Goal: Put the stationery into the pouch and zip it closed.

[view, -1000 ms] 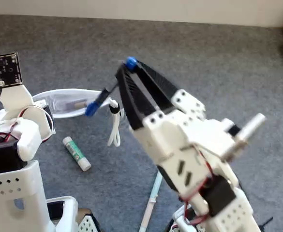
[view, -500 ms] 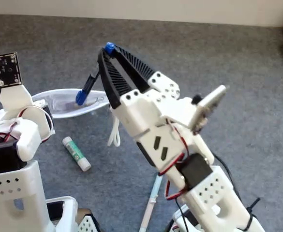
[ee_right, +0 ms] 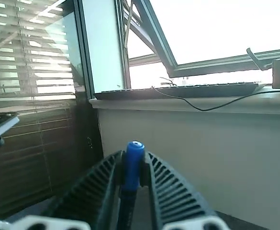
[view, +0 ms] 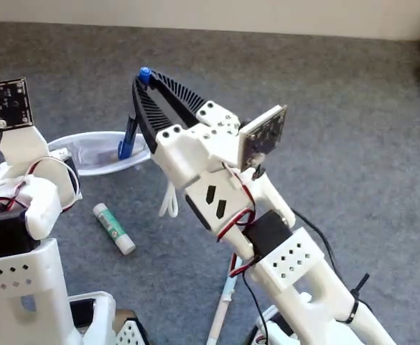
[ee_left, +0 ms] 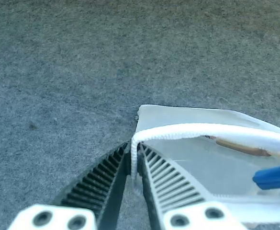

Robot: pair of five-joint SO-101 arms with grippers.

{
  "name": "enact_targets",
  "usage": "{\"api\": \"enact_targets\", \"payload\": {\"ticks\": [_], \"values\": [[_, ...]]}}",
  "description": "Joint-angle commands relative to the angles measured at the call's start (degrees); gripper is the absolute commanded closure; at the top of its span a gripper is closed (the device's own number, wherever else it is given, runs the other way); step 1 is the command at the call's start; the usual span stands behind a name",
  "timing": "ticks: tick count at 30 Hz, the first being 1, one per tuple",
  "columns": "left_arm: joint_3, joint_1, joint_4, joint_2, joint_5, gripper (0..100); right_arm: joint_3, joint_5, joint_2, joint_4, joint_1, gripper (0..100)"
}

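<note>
Seen from my high camera, the right gripper (view: 143, 79) holds a blue pen (view: 128, 135) upright by its top end. Its fingers are closed narrow on the pen, and the pen's lower tip dips into the open mouth of the clear pouch (view: 87, 154). The left gripper (ee_left: 134, 149) pinches the pouch's white rim at one end, fingers nearly together on it, holding the mouth up. A glue stick (view: 113, 228) and a pale second pen (view: 224, 296) lie on the grey carpet (view: 339, 108) nearby, outside the pouch. I judge the blue pen light, stiff and smooth, so a grip at its end may let it swing. The pouch looks thin and floppy, best taken by its stiffer zip edge.
</note>
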State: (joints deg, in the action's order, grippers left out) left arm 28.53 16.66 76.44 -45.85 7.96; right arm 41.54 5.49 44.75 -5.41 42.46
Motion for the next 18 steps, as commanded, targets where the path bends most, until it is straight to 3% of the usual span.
{"api": "enact_targets", "payload": {"ticks": [1,7,13,18], "values": [[1.5,0.7,-0.4,2.1,0.7,99,0.4,-1.5,1.4,-1.2,0.6,99.4],[1.5,0.6,-0.4,2.1,0.7,99,0.7,-1.5,1.4,-0.8,0.5,97.9],[1.5,0.6,-0.4,2.1,0.7,99,1.0,-1.1,1.4,-0.8,0.5,83.4],[1.5,0.6,-0.4,2.1,0.7,99,1.0,-1.1,1.4,-0.7,0.4,82.4]]}}
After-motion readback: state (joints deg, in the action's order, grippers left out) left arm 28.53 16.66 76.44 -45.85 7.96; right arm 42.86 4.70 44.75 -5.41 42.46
